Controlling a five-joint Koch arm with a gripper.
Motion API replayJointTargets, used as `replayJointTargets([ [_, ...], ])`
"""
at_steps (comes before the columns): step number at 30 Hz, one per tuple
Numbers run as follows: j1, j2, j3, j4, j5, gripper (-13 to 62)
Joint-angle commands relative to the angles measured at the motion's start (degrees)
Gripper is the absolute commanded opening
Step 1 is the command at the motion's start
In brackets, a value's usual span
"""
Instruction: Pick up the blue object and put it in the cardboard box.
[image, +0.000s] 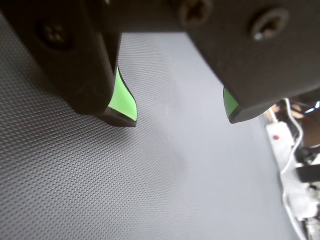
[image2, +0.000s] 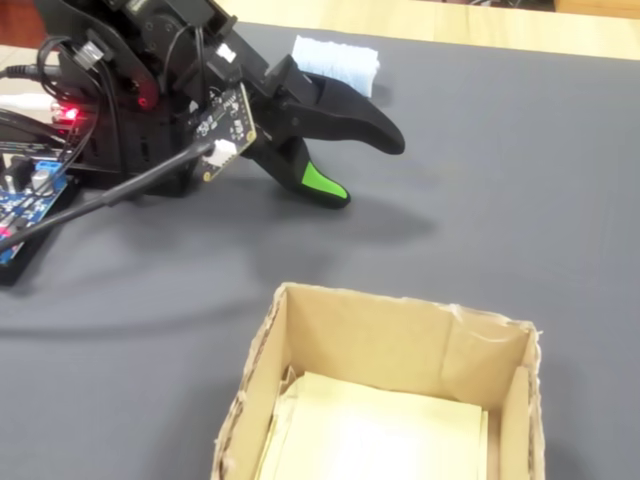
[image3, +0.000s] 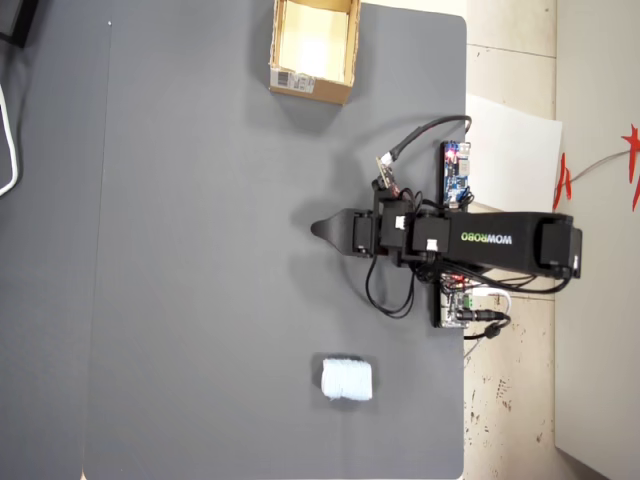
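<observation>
The blue object is a pale blue-white fuzzy roll lying on the dark mat, behind the arm in the fixed view; in the overhead view the blue object lies well below the arm. My gripper hangs low over the mat and is open, with green pads showing and nothing between them. In the wrist view the gripper frames only bare mat. The cardboard box stands at the mat's top edge, far from the gripper. In the fixed view the cardboard box sits in front, open on top.
A blue circuit board and cables sit by the arm's base at the mat's right edge in the overhead view. The board shows at the left in the fixed view. A white power strip lies beyond the mat.
</observation>
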Motion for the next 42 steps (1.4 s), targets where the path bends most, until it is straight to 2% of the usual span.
replayJointTargets([
  [1, -1.1, 4.5, -3.4, 12.1, 1.4, 34.7],
  [17, -16.0, -0.1, -28.7, 35.8, 9.7, 34.5],
  [22, -27.0, -3.4, -37.4, 39.6, 21.5, 34.5],
  [29, -38.4, -7.4, -42.9, 43.0, 27.9, 34.5],
  [33, -45.9, -13.5, -46.6, 45.4, 29.9, 34.5],
  [42, -51.9, -22.1, -50.5, 45.7, 35.1, 34.5],
])
